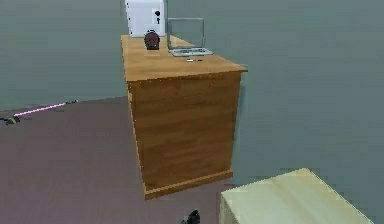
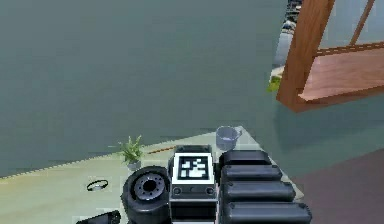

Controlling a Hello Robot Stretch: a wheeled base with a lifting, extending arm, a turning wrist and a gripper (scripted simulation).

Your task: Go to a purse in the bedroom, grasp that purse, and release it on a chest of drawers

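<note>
Dark and segmented, the arm (image 2: 250, 192) rises from the arm side view's bottom edge over a pale tabletop (image 2: 50, 190). The gripper (image 2: 146, 190) shows as a round dark body just left of a white marker square (image 2: 192, 167). Largest in the forward view is a tall wooden cabinet (image 1: 185, 120), possibly the chest of drawers. On its top stand a white box (image 1: 145, 15) and a laptop (image 1: 188, 40). Just left of the laptop sits a dark reddish rounded thing (image 1: 152, 40), which is probably the purse. A grey cup (image 2: 228, 135), a small plant (image 2: 130, 150) and a thin dark ring (image 2: 97, 184) lie on the tabletop near the gripper. With these things around its far end, I cannot tell whether it holds anything, and the state of the fingers cannot be read. The rounded thing lies ahead on the cabinet, well apart from the gripper. The coming move therefore looks like driving up and turning the base until the cabinet top lies alongside the arm's reach.
</note>
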